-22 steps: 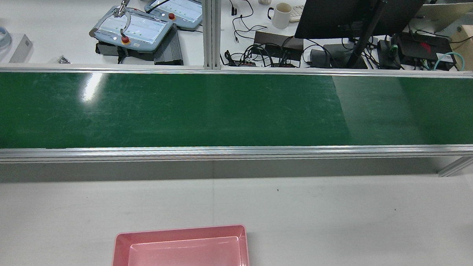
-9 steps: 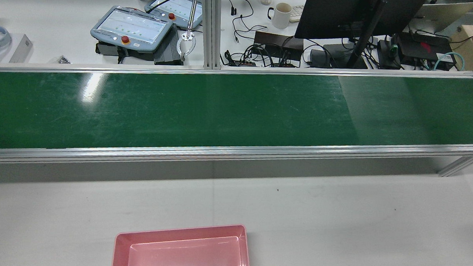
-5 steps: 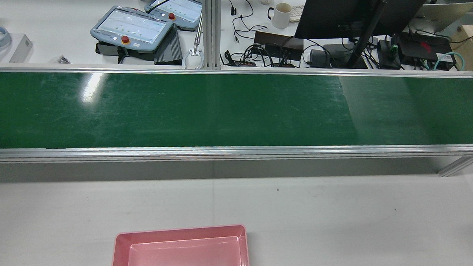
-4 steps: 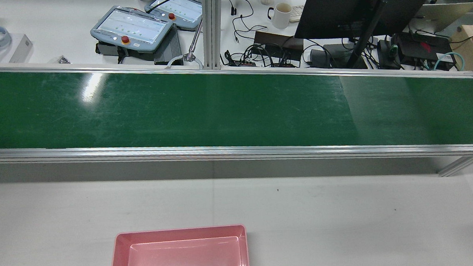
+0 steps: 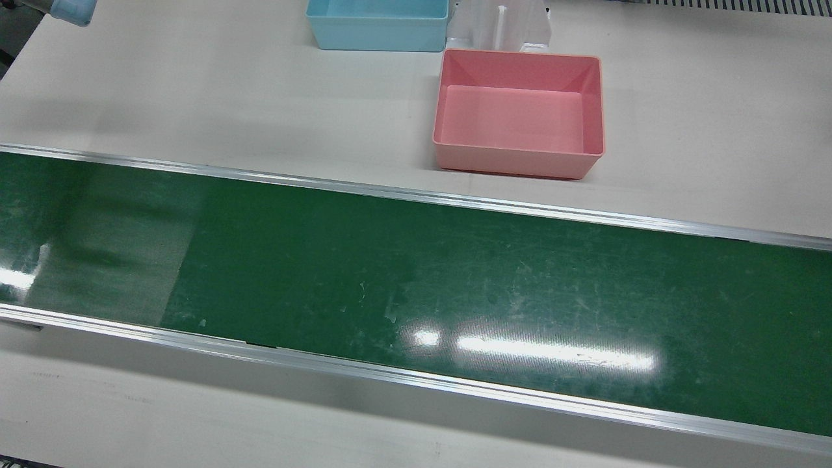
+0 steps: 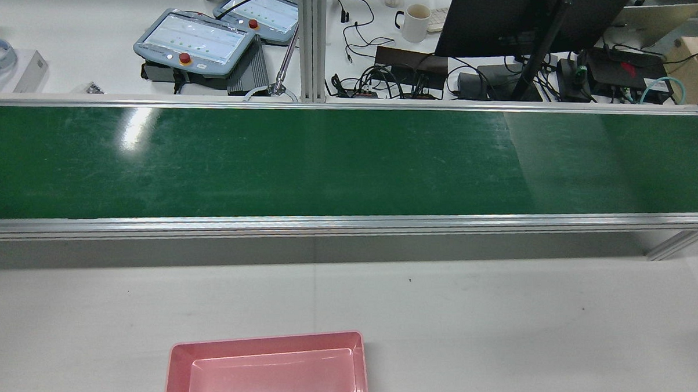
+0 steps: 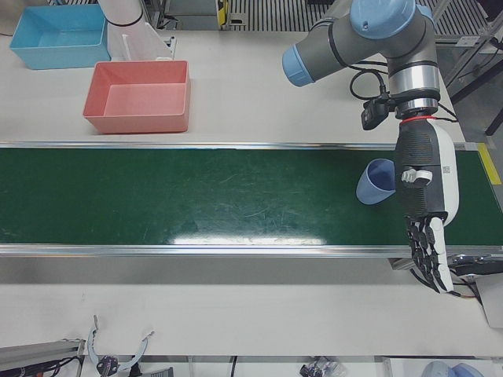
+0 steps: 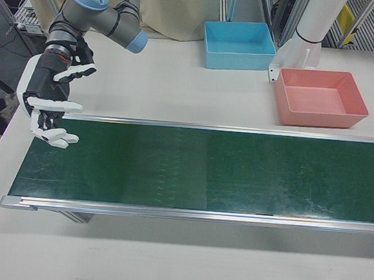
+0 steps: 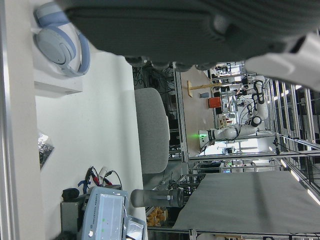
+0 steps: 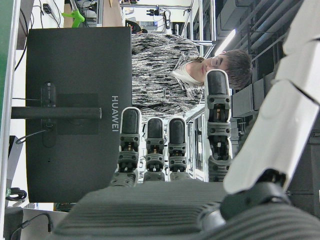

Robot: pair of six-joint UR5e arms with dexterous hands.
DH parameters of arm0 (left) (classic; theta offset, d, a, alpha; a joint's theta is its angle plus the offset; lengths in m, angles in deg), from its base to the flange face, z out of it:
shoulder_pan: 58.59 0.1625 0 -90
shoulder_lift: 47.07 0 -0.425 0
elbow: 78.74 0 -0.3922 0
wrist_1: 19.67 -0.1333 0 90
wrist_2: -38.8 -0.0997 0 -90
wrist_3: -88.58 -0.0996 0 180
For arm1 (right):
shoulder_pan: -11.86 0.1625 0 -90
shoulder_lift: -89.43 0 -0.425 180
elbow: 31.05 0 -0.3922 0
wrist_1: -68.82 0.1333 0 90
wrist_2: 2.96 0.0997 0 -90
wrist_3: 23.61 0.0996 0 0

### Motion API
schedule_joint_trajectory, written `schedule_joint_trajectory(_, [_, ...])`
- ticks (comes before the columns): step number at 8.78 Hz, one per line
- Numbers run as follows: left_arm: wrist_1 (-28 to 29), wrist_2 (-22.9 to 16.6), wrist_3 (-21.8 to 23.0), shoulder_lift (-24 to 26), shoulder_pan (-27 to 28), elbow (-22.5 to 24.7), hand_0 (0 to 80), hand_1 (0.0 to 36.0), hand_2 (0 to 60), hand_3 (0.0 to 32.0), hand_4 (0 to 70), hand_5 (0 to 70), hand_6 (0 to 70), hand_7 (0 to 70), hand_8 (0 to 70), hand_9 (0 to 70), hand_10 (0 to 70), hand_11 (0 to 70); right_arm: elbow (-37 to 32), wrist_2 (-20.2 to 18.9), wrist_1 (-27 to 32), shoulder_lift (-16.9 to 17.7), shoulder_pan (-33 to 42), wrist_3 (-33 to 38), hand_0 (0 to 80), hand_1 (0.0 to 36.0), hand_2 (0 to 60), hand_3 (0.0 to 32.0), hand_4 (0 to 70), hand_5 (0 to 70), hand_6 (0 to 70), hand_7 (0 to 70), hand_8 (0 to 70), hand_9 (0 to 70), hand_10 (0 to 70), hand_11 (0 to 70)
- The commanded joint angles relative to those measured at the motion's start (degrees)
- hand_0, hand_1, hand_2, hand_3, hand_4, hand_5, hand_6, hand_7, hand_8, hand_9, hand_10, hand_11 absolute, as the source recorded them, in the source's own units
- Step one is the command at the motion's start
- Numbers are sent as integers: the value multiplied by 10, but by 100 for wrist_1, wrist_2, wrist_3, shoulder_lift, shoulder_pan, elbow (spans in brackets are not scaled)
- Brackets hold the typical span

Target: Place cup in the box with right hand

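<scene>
A light blue cup [image 7: 376,182] lies tilted on the green belt [image 7: 196,196] near its end, seen only in the left-front view. My left hand [image 7: 425,206] hangs open just beside it, fingers pointing down and holding nothing. At the belt's opposite end my right hand [image 8: 49,107] hovers open over the belt, far from the cup. Its fingers [image 10: 154,145] are spread, with nothing between them. The pink box [image 8: 320,97] sits empty on the white table, also visible as the pink box [image 5: 518,110] and the pink box [image 6: 267,367].
A blue box [image 5: 377,24] stands behind the pink one next to a white pedestal [image 5: 500,26]. Past the belt's far rail lie teach pendants [image 6: 195,40], cables, a monitor, a mug and a long grabber tool [image 6: 278,88]. A person sits behind the monitor [image 10: 75,110].
In the rear view the grabber tool swung from over the pendants rightward and down to the belt's far rail. The belt's lighter patch crept slightly to the right.
</scene>
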Motion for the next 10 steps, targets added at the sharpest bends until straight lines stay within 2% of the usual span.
schedule_joint_trajectory(1, [0,0,0,9,-4,9,0,0,0,0,0,0,0,0,0,0,0,0,2,0,-6,4,0,0,487,107,68,0,608,50,142,506,184,302,240,349])
schedule_joint_trajectory(10, [0,0,0,9,5,9,0,0,0,0,0,0,0,0,0,0,0,0,2,0,-6,-4,9,0,489,107,59,0,593,50,140,501,181,297,231,336])
